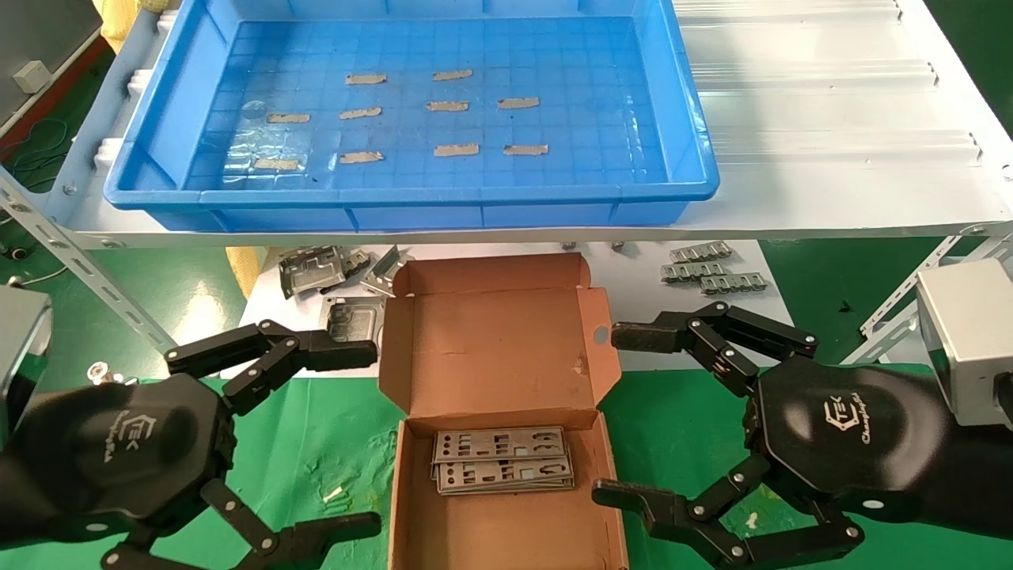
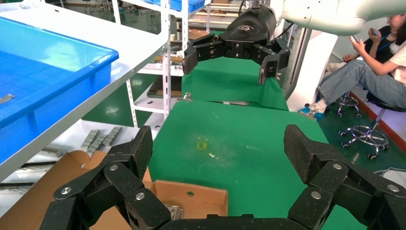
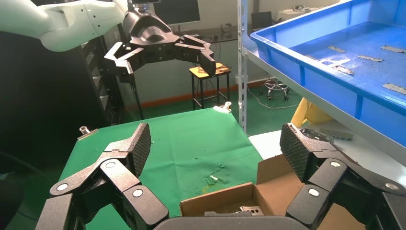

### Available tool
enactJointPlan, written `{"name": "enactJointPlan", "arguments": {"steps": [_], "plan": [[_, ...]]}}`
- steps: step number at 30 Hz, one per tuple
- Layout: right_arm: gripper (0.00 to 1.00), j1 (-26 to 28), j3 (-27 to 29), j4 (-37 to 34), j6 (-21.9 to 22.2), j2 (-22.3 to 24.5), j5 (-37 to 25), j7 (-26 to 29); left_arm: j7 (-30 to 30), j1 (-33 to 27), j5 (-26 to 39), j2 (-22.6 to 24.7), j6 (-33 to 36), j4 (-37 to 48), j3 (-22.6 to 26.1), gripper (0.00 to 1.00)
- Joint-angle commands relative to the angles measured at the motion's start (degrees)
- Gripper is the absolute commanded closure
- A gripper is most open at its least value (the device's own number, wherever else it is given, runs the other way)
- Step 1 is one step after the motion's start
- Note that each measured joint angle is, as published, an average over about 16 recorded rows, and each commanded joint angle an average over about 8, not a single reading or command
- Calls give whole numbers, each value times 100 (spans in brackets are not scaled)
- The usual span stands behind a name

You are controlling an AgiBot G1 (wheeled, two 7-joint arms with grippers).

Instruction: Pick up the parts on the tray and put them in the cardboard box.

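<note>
glossy blue plastic tray; matt brown cardboard box; dull metal parts; green cloth.

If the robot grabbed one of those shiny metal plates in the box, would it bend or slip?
The metal plates look thin and full of holes, so each is probably light and could flex a little. They lie flat, stacked in the cardboard box, so they might slide apart when pushed. Flat pieces won't roll.

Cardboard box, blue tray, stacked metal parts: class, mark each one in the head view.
cardboard box [image 1: 498,360]: head view, inner face of the open lid.
blue tray [image 1: 411,194]: head view, near rim.
metal parts [image 1: 502,459]: head view, top plate of the stack inside the box.
</note>
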Motion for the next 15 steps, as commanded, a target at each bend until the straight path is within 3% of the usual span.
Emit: {"name": "enactJointPlan", "arguments": {"steps": [1, 15], "plan": [[0, 0, 0, 0, 0, 0, 0, 0, 0, 0, 0, 0, 0, 0, 0, 0], [0, 0, 0, 0, 0, 0, 0, 0, 0, 0, 0, 0, 0, 0, 0, 0]]}}
